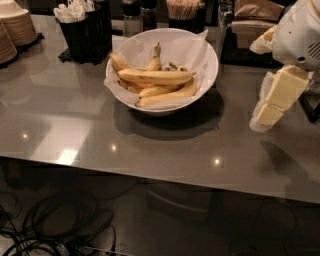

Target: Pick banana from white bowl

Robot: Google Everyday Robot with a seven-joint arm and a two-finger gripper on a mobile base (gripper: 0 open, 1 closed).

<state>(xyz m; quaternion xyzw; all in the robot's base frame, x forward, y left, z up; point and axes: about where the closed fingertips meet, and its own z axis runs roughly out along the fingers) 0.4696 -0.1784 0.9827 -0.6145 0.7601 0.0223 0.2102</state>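
Presently listed: gripper (pixel 270 107), right edge of frame, hangs over the grey counter (pixel 75 125), well apart from the white bowl (pixel 212 56); fully open. Banana (pixel 155 76): lies crosswise atop the shorter bananas (pixel 165 97) in the bowl, upper centre. Step in hand, likely: approach. Advice: cross leftward above the rim, descend on the banana's middle, grasp across its width, avoid the paper lining (pixel 135 50).

The gripper (pixel 265 119) hangs over the right end of the counter (pixel 75 130), with open grey surface between it and the white bowl (pixel 165 104). The banana (pixel 155 76) lies topmost, free from above (shorter bananas crowd beneath). A black caddy (pixel 82 37) and bottles (pixel 132 15) stand close behind the bowl, and paper plates (pixel 17 27) fill the far-left corner.
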